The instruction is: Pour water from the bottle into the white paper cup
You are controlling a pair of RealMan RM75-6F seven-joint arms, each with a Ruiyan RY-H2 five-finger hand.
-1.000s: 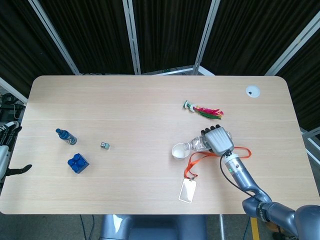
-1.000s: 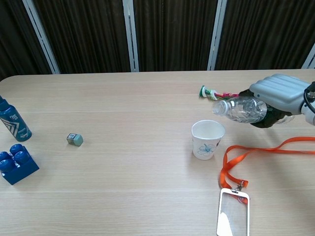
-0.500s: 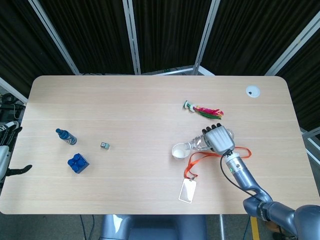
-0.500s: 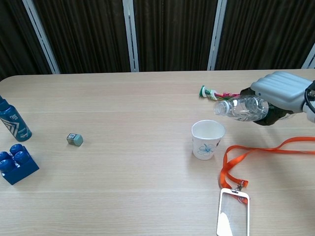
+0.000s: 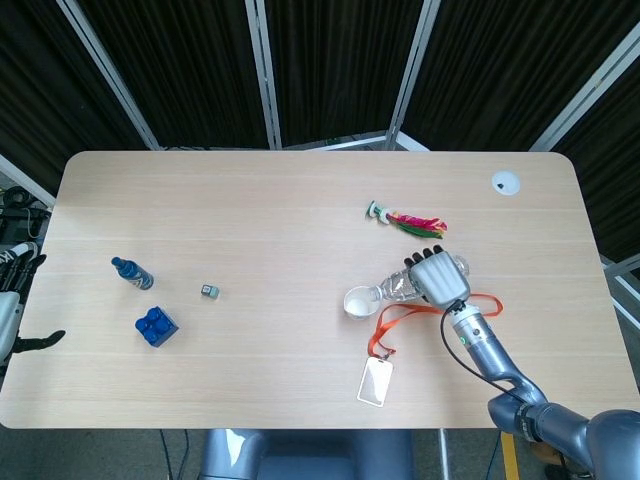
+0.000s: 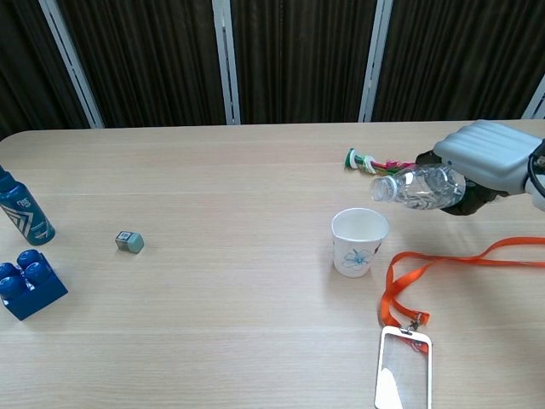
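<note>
At the worktop's left edge the left robot hand barely shows; whether it is open I cannot tell. Right of centre stands the cup, upright. Above its right rim hangs the bottle, gripped by the right robot hand, lying almost level, mouth towards the cup. To pour well, bring the mouth over the cup's middle, then tip gently. The lanyard lies beside the cup.

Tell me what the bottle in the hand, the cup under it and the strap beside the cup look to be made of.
Bottle: clear, glossy plastic; the table shows through its ribbed wall.
White paper cup: matte paper by the look, with a rolled rim and a blue flower print.
Orange lanyard: flat woven fabric, probably, since it lies in limp loops.
The right hand holds the bottle.
</note>
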